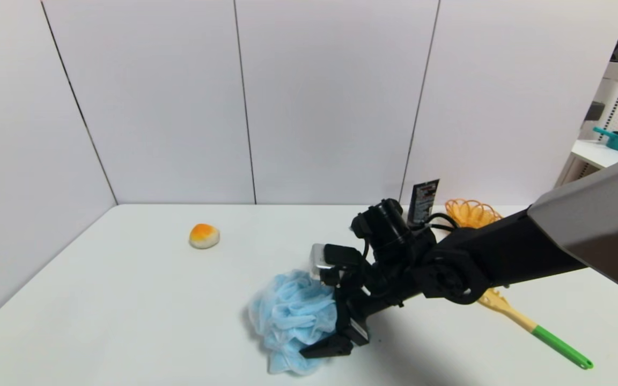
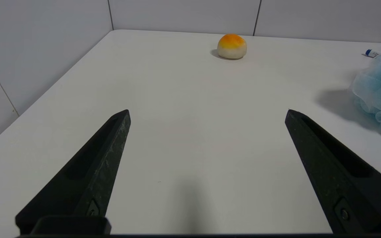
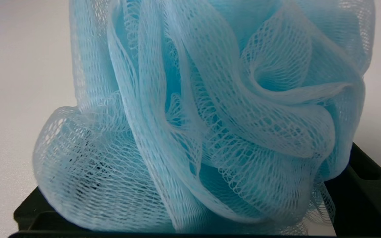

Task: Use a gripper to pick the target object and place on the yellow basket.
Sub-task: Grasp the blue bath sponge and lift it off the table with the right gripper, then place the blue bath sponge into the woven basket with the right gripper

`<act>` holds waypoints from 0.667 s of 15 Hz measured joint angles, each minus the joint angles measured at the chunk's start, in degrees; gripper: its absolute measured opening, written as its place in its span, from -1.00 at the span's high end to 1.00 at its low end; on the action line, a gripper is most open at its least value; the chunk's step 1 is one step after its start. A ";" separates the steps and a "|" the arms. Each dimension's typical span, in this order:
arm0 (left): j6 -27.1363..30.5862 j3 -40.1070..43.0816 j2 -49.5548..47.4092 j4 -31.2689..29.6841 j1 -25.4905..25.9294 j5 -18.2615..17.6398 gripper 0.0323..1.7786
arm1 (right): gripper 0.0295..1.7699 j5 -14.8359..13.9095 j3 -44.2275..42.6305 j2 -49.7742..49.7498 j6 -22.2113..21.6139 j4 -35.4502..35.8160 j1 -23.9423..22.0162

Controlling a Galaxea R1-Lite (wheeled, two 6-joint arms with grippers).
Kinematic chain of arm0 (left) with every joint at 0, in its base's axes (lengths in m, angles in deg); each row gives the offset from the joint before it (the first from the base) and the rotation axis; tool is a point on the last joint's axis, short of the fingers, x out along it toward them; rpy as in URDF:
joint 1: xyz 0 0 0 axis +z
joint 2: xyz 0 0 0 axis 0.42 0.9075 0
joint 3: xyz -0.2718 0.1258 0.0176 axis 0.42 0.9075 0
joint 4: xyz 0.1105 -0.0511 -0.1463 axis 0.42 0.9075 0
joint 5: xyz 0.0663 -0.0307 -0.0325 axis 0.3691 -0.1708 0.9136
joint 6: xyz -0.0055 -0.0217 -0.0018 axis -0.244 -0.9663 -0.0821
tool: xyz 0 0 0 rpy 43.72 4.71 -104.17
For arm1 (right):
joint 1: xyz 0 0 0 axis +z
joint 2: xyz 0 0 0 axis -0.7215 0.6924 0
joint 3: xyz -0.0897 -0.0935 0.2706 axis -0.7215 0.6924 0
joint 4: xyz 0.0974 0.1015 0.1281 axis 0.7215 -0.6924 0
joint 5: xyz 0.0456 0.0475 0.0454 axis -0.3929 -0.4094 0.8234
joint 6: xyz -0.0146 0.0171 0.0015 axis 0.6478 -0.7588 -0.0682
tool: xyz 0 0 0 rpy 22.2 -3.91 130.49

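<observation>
The target object, a fluffy light-blue mesh pouf (image 1: 290, 316), lies on the white table near its front middle. My right gripper (image 1: 333, 321) reaches down at the pouf's right side, open wide. One black finger (image 1: 328, 348) shows at the pouf's near edge. In the right wrist view the pouf (image 3: 210, 115) fills the space between the fingers (image 3: 365, 185), whose tips are hidden by mesh. The yellow basket (image 1: 470, 213) stands at the back right, partly behind the right arm. My left gripper (image 2: 207, 112) hovers open and empty over bare table, with the pouf (image 2: 380, 89) off to its side.
An orange-topped bun (image 1: 204, 236) sits at the back left. A yellow pasta spoon with a green handle (image 1: 534, 327) lies under the right arm. A black package (image 1: 422, 202) stands beside the basket. White walls close the back and left.
</observation>
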State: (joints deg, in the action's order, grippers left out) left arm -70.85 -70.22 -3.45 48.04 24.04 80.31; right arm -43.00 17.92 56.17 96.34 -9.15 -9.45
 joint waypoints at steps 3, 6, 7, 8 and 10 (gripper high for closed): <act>0.00 0.00 0.00 0.00 0.00 0.00 -0.90 | -0.56 0.06 -0.43 0.16 -0.50 -0.15 0.06; 0.00 0.00 0.00 0.00 0.00 -0.02 -0.90 | -0.11 0.00 -0.52 -0.74 -3.06 -0.24 0.41; 0.02 0.00 0.02 0.00 0.00 0.02 -0.90 | 0.00 0.00 -0.46 -1.38 -4.40 -0.30 0.72; 0.02 0.00 0.02 0.00 0.00 0.00 -0.90 | 0.09 -0.02 -0.29 -2.06 -5.57 -0.37 0.91; 0.02 0.00 0.02 0.02 0.00 0.00 -0.90 | 0.43 -0.10 -0.11 -4.22 -8.27 -0.37 1.05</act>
State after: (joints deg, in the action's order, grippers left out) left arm -70.83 -70.22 -3.42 48.06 24.04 80.31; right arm -43.10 17.81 51.95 88.07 -9.52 -8.40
